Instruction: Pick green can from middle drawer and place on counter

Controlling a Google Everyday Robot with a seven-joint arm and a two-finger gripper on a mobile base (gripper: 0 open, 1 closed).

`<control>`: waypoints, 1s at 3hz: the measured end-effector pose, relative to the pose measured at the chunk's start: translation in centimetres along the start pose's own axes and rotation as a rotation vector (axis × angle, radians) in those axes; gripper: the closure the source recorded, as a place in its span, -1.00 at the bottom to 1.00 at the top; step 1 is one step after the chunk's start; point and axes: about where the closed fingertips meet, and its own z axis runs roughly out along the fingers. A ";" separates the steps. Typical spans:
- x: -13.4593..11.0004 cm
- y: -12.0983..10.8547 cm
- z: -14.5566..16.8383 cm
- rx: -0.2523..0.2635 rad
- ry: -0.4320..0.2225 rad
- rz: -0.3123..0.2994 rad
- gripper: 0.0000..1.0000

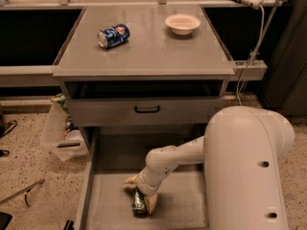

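Observation:
The green can (139,203) lies on the floor of the pulled-out middle drawer (103,195), near the drawer's front. My gripper (140,199) reaches down into the drawer from the right, with its pale fingers (151,203) on either side of the can. The white arm covers the right part of the drawer. The counter (144,51) is the broad grey top above.
A blue can (113,36) lies on its side on the counter's left. A white bowl (182,23) stands at its back right. A closed drawer front with a black handle (147,109) sits above the open drawer. A clear bin (62,133) stands on the floor at left.

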 end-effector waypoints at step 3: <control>-0.5 1.4 -3.1 0.074 0.019 0.053 0.75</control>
